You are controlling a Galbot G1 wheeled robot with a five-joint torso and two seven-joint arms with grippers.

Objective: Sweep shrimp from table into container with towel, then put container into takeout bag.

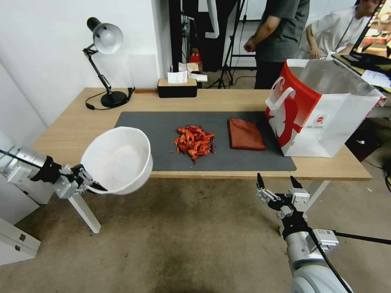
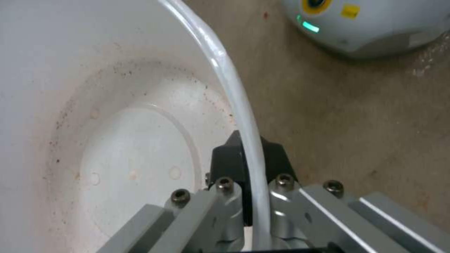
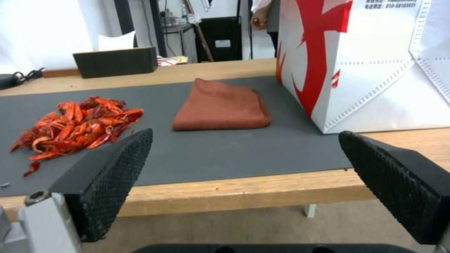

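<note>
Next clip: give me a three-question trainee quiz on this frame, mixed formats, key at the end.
1. True or false: the shrimp already lie inside the container.
2. Which gripper holds the container's rim: A) left gripper B) right gripper?
3. Fill in: the towel lies on the mat between the shrimp and the ____.

Key: 1 false, they lie on the mat; 2 A, clamped on the rim; 3 takeout bag.

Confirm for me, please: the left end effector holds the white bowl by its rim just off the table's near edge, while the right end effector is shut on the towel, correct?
Not quite. In the right wrist view the right end effector is open and empty, short of the table's near edge; the towel lies untouched on the mat. The left end effector does grip the white bowl by its rim.
</note>
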